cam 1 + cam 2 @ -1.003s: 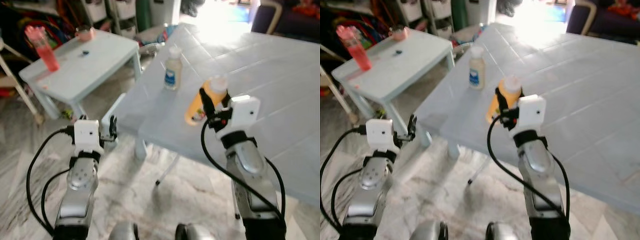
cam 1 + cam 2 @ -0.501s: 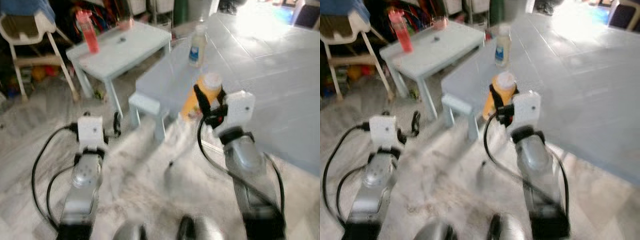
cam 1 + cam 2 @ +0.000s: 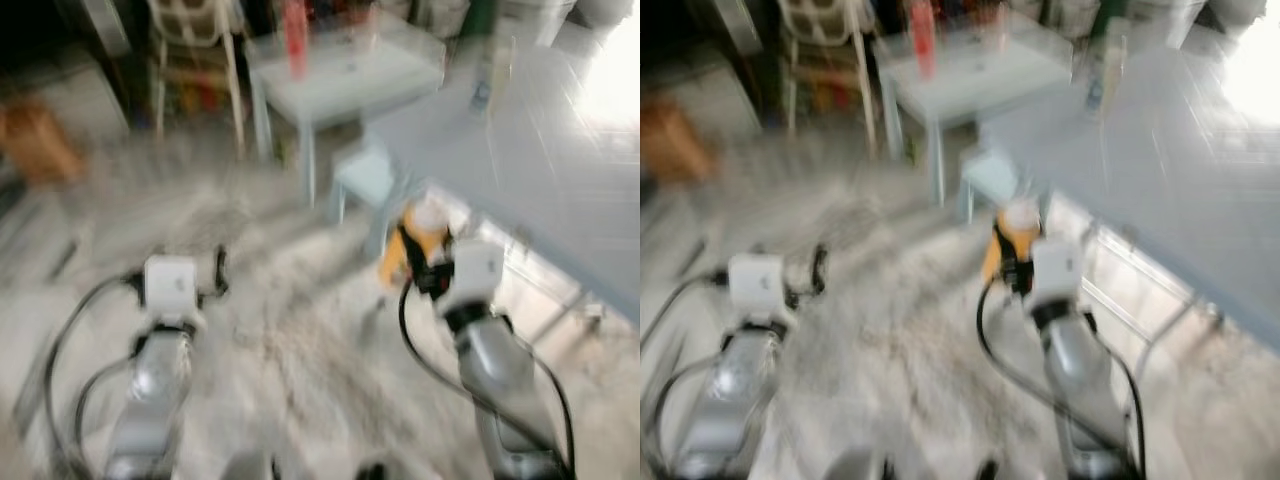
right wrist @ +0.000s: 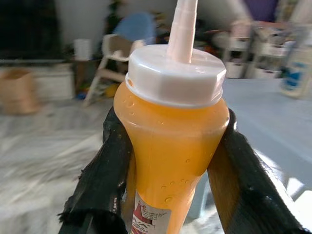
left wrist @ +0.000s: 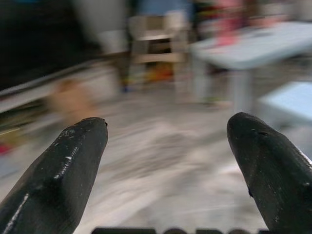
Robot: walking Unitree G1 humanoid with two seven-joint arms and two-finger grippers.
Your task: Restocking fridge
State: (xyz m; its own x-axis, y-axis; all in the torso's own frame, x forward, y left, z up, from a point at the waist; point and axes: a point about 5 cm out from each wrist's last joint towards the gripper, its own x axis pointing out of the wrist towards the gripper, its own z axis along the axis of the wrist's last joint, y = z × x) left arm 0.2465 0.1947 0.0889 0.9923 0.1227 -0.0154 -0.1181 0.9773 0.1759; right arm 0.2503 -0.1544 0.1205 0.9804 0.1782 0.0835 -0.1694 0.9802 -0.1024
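My right gripper (image 4: 165, 161) is clamped on the orange sauce bottle (image 4: 170, 141), carried upright over the floor near the big desk (image 3: 540, 150) on my right, my left gripper (image 5: 168, 161) spread empty, so I should keep it level while walking.

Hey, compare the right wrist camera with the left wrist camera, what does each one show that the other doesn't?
Right wrist view: the right gripper shut on an orange sauce bottle, its white nozzle cap in sharp close-up.

Left wrist view: the left gripper open with nothing between its fingers, and a blurred red bottle on a small pale blue table.

Both: a brown bag, a white high chair and pale marbled floor.
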